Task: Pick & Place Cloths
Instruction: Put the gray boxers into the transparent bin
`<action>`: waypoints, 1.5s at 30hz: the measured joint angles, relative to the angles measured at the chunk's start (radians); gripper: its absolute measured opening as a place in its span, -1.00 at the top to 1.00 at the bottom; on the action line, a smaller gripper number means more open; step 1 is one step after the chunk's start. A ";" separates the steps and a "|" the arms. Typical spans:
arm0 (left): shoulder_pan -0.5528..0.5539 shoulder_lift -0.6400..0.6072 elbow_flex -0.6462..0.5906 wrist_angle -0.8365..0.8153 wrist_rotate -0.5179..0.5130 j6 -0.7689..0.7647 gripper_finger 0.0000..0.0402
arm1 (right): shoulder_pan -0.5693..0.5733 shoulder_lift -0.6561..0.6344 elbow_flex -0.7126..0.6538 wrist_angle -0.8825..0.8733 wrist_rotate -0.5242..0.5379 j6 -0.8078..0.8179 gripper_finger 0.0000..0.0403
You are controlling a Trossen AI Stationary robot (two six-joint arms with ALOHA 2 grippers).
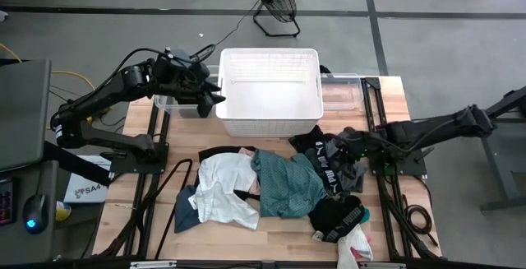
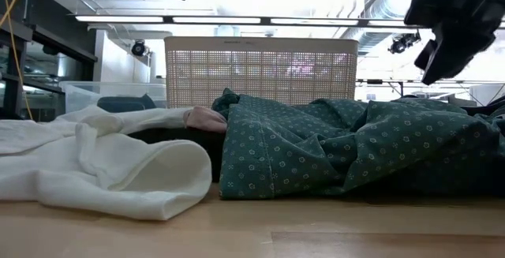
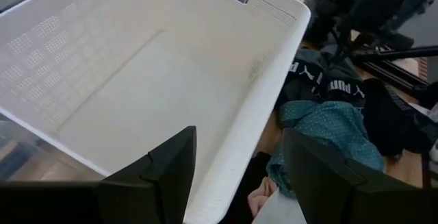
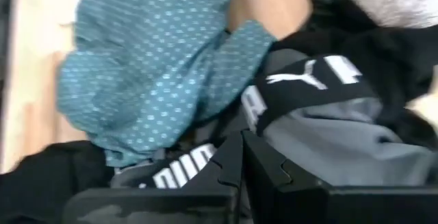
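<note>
I find the left gripper [image 1: 215,98] at the white basket [image 1: 269,121]'s left rim, jaws parted, holding nothing; the basket is bare inside; the right gripper [image 4: 241,157] hangs over the pile's right side, fingers closed, nothing visibly between them; the cloths [image 1: 279,187] lie heaped on the table [image 1: 136,207] in front of the basket, teal shirt [image 1: 283,185] in the middle, white garment [image 1: 223,188] to its left.

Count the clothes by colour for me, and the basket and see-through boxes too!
White cloths: 2
Teal dotted cloth: 1
Black cloths, one near the table's front, one by the basket and one under the white garment: 3
Dark blue cloth: 1
Grey cloth: 1
White basket: 1
Clear bins, one left of the basket and one right of it: 2
Total: 11; more may hide in the pile.
</note>
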 joint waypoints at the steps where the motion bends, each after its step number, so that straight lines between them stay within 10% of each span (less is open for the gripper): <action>1: 0.000 0.000 0.000 0.000 0.001 0.008 -0.05 | 0.009 0.017 0.021 -0.025 0.009 0.001 0.99; 19: 0.000 0.000 0.000 -0.058 0.061 0.081 -0.05 | 0.033 0.144 0.061 -0.089 -0.104 0.291 0.97; 28: 0.000 0.000 0.000 -0.059 0.061 0.099 -0.05 | 0.021 0.144 0.060 -0.115 -0.067 0.365 0.51; 36: 0.000 0.000 0.000 -0.059 0.061 0.104 -0.05 | 0.022 0.144 0.059 -0.015 0.141 0.088 -0.06; 45: 0.000 -0.001 0.000 -0.085 0.060 0.104 -0.05 | 0.024 0.193 0.029 0.008 0.158 -0.031 -0.18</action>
